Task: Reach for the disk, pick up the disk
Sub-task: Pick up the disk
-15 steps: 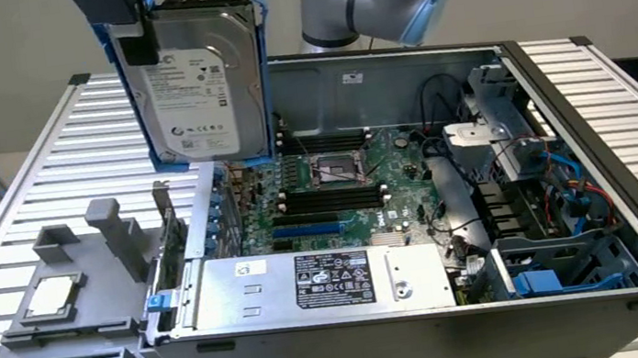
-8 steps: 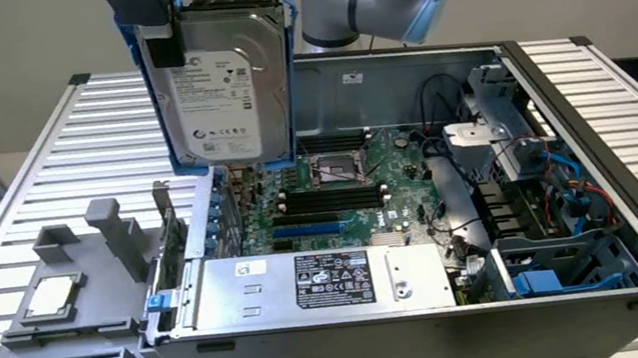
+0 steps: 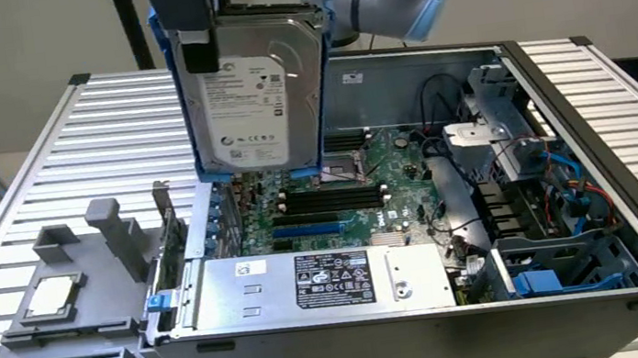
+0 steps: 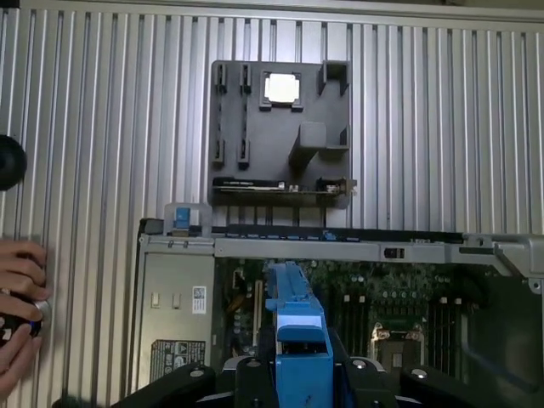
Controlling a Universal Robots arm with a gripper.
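The gripper (image 4: 297, 374) is clamped on the disk (image 3: 252, 86), holding it upright in the air above the open computer case (image 3: 594, 198), beside the grey tray (image 3: 66, 314); a hand (image 4: 19, 306) rests nearby.

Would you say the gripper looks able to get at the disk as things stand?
Yes, apparently: it already seems to have it. The disk hangs upright, clear above the open computer case, with the gripper clamped at its top edge. Nothing stands in the way.
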